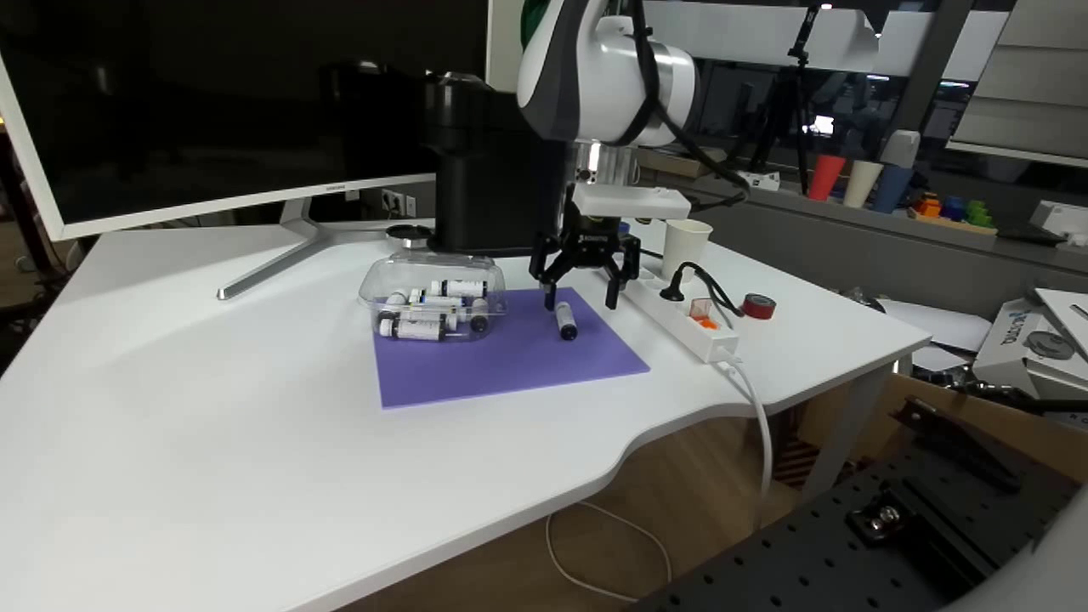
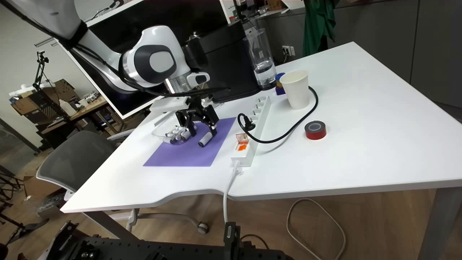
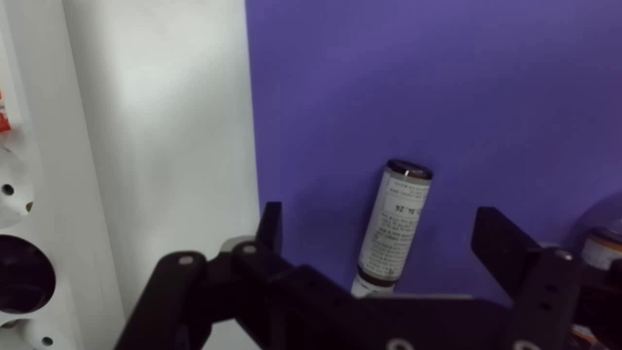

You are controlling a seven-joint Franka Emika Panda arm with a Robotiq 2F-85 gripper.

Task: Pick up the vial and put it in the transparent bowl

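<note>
The vial (image 1: pixel 566 321) lies on its side on the purple mat, with a white label, a dark base and a white cap. It also shows in an exterior view (image 2: pixel 205 139) and in the wrist view (image 3: pixel 396 226), where the palm partly hides its cap. My gripper (image 1: pixel 580 300) is open and low over the mat. In the wrist view the vial lies between the spread fingers (image 3: pixel 379 211), touching neither. The transparent bowl (image 1: pixel 408 270), a clear plastic container holding several similar vials, stands on the mat beside the gripper. Only its edge (image 3: pixel 590 216) shows in the wrist view.
The purple mat (image 1: pixel 510 370) lies under vial and bowl. A white power strip (image 1: pixel 671 319) with a black plug runs close beside the mat. A paper cup (image 2: pixel 296 90) and red tape roll (image 2: pixel 315 130) stand beyond it. A black machine (image 1: pixel 501 161) and monitor stand behind.
</note>
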